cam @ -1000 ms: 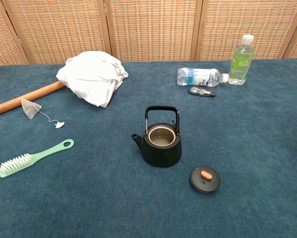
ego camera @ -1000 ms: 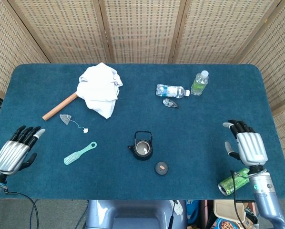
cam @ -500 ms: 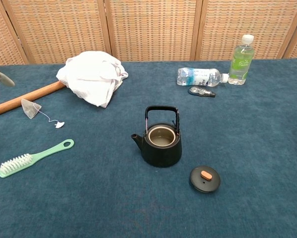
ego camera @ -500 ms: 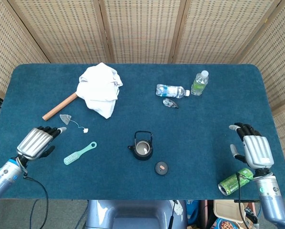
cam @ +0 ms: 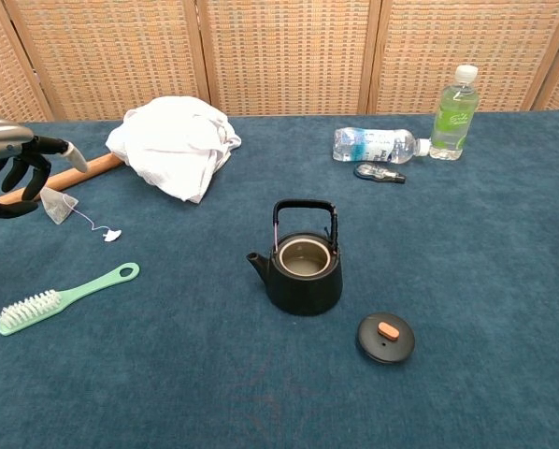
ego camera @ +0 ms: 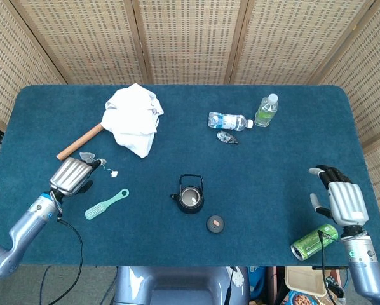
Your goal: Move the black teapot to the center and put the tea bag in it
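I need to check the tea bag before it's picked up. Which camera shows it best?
The chest view: the tea bag appears larger there, its pyramid shape, string and tag clear, just beside the left robot hand. In the head view the tea bag is small and partly hidden by that hand.

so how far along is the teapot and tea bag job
Done: the black teapot stands about mid-table, its lid off beside it, so the opening is clear. In hand: the left hand hovers over the tea bag, which lies on the table, not gripped as far as I can tell. Left: pick up the bag and drop it in the pot. The right hand is idle at the table edge.
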Available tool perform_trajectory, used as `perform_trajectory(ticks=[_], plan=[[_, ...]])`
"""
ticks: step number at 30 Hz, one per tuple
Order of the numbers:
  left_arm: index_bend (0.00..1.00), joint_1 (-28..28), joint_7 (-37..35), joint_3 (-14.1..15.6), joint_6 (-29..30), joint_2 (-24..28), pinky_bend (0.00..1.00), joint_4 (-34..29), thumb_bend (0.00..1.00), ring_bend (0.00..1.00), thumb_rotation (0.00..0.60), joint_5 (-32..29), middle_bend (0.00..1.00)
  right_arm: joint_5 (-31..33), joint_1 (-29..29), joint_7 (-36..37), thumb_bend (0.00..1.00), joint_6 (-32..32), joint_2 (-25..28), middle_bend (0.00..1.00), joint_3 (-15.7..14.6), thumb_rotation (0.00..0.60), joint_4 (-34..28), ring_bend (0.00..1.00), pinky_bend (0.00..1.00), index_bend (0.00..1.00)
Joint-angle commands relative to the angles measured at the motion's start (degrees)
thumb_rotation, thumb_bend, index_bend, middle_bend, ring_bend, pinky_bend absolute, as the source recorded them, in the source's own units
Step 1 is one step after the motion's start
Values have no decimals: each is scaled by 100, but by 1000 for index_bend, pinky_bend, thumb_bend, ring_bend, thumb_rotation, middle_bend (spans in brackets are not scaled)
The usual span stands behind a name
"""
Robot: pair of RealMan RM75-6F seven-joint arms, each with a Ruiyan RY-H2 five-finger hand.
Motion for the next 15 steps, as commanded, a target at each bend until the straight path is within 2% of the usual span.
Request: perform_trajectory(ticks=[1,5,15], plan=[[226,-67,78,-42,-10,-136,654,111,424,601,600,-105,610,-13,-21,16,578,-27,-3,272,24,600,18,208,363,270],[289,-110,163,-60,10,-287,681,226,424,646,600,-201,670,-24,-47,37,578,-58,-6,272,63,600,38,208,363,270],[356,-346,751,-133,-224,-855,696,601,424,673,600,-893,695,-60,-125,104,578,-170,42,272,187,600,68,208,363,270]])
